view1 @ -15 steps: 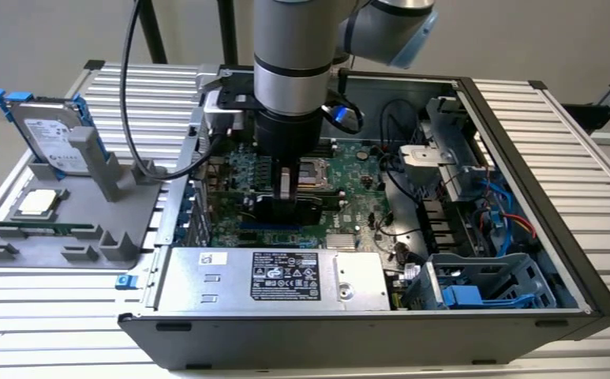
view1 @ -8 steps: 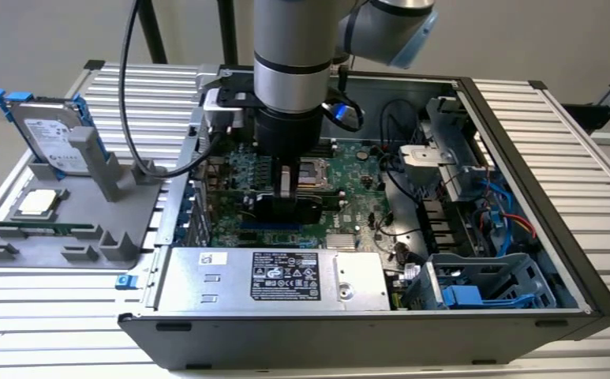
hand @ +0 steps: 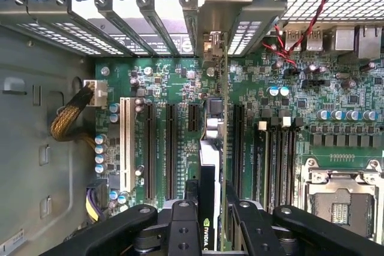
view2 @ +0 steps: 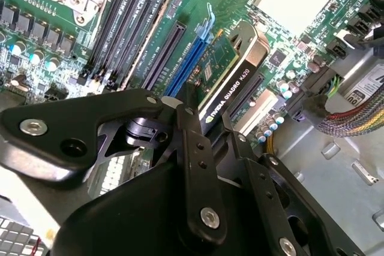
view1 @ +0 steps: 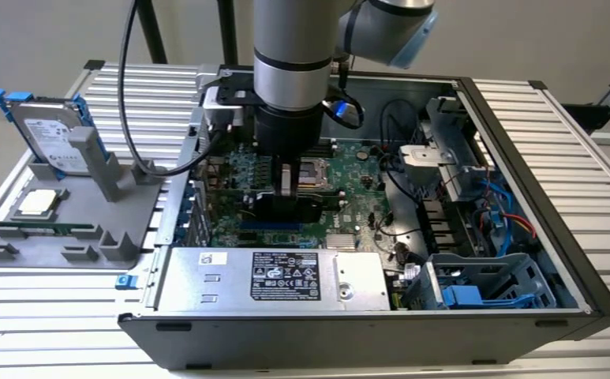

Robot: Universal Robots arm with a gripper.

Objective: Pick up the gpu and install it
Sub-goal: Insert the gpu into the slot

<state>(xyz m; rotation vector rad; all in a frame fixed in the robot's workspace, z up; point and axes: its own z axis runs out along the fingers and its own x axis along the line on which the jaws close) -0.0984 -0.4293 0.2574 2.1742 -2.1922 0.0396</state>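
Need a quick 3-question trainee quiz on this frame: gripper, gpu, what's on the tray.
1. True or false: the gripper is shut on the gpu.
2. The gpu stands over the motherboard inside the: A) computer case B) grey tray
3. Which drive stands upright on the grey tray in the exterior view?

Key: 1 true; 2 A; 3 the hard drive.

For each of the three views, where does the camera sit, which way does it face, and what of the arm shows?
Exterior view: off the arm, above the open computer case; the arm descends inside.
Second wrist view: on the arm, angled down past the gripper at the gpu over the blue slot.
First wrist view: on the arm, along the motherboard; gripper on the edge-on gpu.
Both wrist views share gripper and gpu.
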